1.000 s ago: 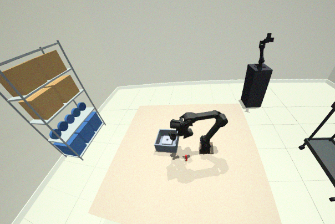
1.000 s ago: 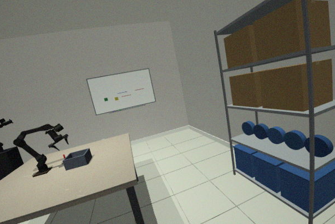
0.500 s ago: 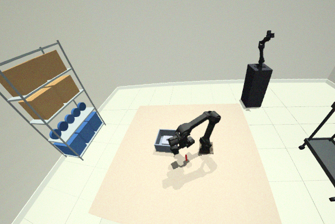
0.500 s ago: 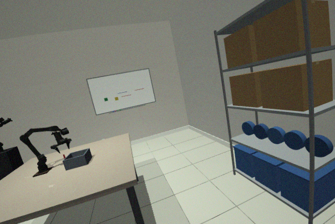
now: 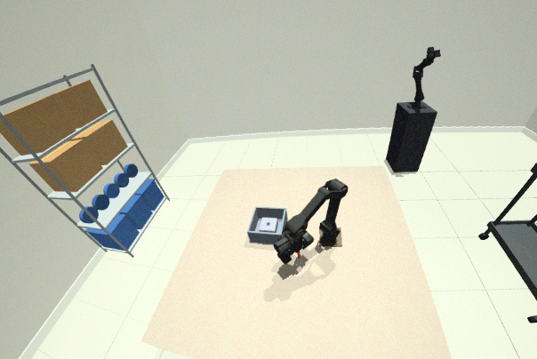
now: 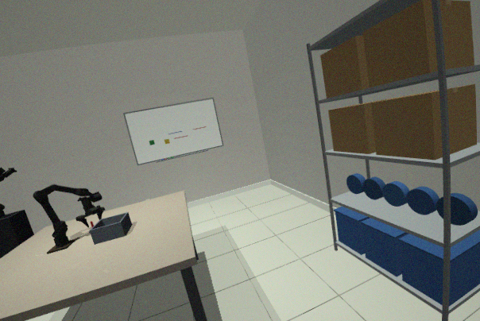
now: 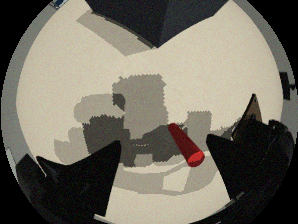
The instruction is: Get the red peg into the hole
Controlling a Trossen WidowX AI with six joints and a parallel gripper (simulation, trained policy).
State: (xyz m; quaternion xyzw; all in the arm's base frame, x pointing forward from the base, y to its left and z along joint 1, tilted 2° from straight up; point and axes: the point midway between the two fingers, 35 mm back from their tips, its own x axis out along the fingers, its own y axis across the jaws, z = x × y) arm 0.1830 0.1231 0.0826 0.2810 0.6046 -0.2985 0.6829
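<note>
The red peg (image 5: 299, 255) (image 6: 91, 224) (image 7: 187, 145) stands upright on the table. My gripper (image 5: 296, 254) (image 6: 94, 222) (image 7: 166, 143) is open and empty, pointing down above the table at the peg. In the wrist view the peg shows between the fingers, nearer the right fingertip. The open grey box (image 5: 266, 238) (image 6: 111, 233) (image 7: 158, 22) stands beside the gripper. The white plate (image 5: 263, 227) with its dark hole lies at the box bottom. The hole looks empty. Only the box's dark outer corner shows in the wrist view.
The arm's base (image 5: 329, 235) (image 6: 60, 241) stands on the table (image 5: 221, 289) (image 6: 154, 238), close to the peg and box. A second arm on a black pedestal (image 5: 410, 139), a shelf rack (image 5: 61, 195) and a cart (image 5: 521, 258) stand off the table.
</note>
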